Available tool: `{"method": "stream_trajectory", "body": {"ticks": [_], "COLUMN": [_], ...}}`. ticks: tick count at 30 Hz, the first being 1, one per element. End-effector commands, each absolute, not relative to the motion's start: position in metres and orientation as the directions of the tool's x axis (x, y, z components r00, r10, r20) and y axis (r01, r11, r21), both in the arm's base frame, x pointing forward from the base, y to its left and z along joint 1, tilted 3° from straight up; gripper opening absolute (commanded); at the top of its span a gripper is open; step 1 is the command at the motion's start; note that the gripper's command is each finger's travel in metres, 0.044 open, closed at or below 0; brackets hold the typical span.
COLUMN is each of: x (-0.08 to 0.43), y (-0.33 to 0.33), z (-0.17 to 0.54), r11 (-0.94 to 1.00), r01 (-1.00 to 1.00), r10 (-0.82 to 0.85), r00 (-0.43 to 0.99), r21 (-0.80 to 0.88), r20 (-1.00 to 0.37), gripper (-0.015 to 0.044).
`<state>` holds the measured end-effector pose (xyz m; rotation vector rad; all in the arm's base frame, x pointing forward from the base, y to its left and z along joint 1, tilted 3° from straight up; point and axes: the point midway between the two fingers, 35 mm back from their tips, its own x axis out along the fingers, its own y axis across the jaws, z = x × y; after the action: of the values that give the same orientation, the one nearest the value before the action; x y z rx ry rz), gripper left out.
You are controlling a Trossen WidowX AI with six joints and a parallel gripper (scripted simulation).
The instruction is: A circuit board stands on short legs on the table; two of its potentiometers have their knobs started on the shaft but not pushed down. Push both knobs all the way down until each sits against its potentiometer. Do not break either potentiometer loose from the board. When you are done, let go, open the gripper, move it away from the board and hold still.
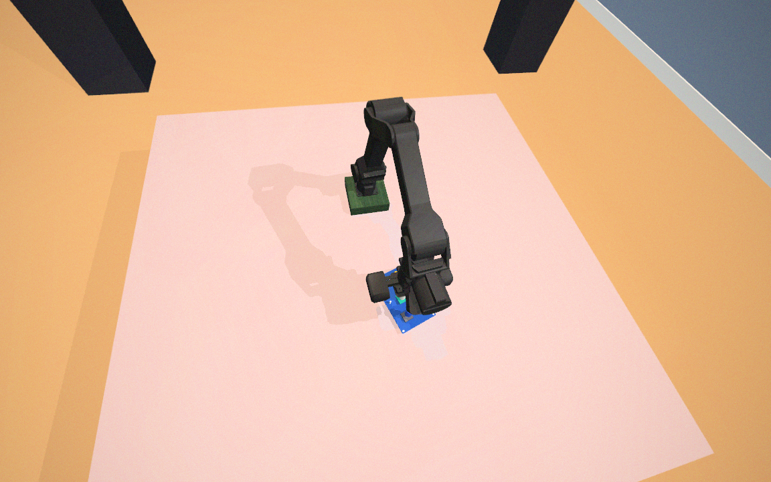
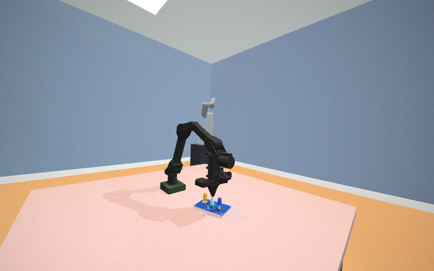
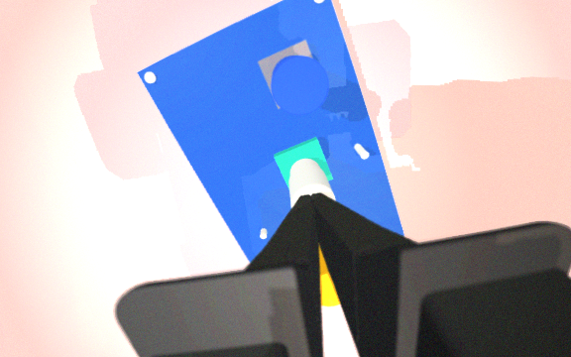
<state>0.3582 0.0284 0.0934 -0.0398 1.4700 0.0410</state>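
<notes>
A blue circuit board stands on short legs. A white knob is above a green potentiometer at mid-board. A blue knob stands on a shaft above a dark grey potentiometer, with a gap under it. A yellow knob stands over a pale potentiometer at the other end. My gripper is shut and empty, its tips at the top of the white knob; contact is not certain.
Thin white posts rise from the board beside the middle potentiometer. The arm's green base block stands on the pink table behind the board. Dark pedestals stand beyond the table.
</notes>
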Motion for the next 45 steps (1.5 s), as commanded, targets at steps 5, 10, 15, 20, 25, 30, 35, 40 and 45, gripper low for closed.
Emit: {"method": "stream_trajectory", "body": {"ticks": [5, 10, 15, 20, 25, 30, 35, 40, 45], "x": [0.357, 0.357, 0.357, 0.315, 0.253, 0.211, 0.211, 0.211, 0.211], "y": [0.028, 0.028, 0.028, 0.027, 0.024, 0.021, 0.021, 0.021, 0.021], "z": [0.105, 0.102, 0.102, 0.114, 0.118, 0.113, 0.113, 0.113, 0.113], "r11": [0.999, 0.999, 0.999, 0.999, 0.999, 0.999, 0.999, 0.999, 0.999], "r01": [-0.049, -0.052, -0.052, -0.051, -0.05, -0.049, -0.049, -0.049, -0.049], "r10": [0.0, 0.003, 0.003, 0.002, 0.0, -0.001, -0.001, -0.001, -0.001], "r00": [0.096, 0.096, 0.096, 0.092, 0.086, 0.083, 0.083, 0.083, 0.083], "r21": [-0.005, -0.002, -0.002, -0.003, -0.004, -0.005, -0.005, -0.005, -0.005], "r20": [-0.995, -0.995, -0.995, -0.996, -0.996, -0.997, -0.997, -0.997, -0.997], "gripper": [0.0, 0.0079, 0.021, 0.0341, 0.044, 0.044, 0.044, 0.044, 0.044]}}
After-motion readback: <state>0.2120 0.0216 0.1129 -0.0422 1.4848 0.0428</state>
